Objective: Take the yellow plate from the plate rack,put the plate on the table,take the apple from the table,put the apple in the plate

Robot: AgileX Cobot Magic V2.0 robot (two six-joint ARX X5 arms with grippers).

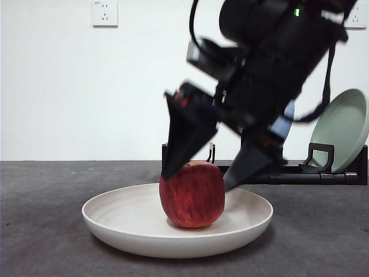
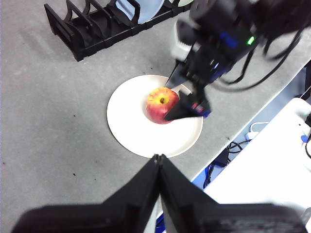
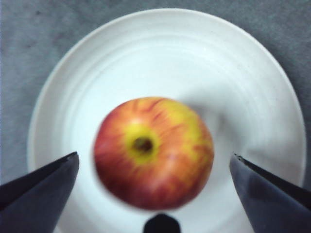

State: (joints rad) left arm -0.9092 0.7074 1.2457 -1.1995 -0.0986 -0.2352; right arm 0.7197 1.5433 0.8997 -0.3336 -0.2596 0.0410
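The red, yellow-streaked blocky apple (image 1: 192, 195) stands upright in the middle of the pale cream, shallow round plate (image 1: 115, 216), which lies flat on the dark grey speckled table (image 1: 40, 231). The right gripper (image 1: 199, 182) hangs just above the apple with its two black jaws spread wide, one tip on either side of the fruit and clear of it, holding nothing. The left gripper (image 2: 159, 158) waits apart from the plate, jaws pressed together and empty. Beyond the right gripper's jaws stands the long black plastic plate rack (image 2: 97, 26).
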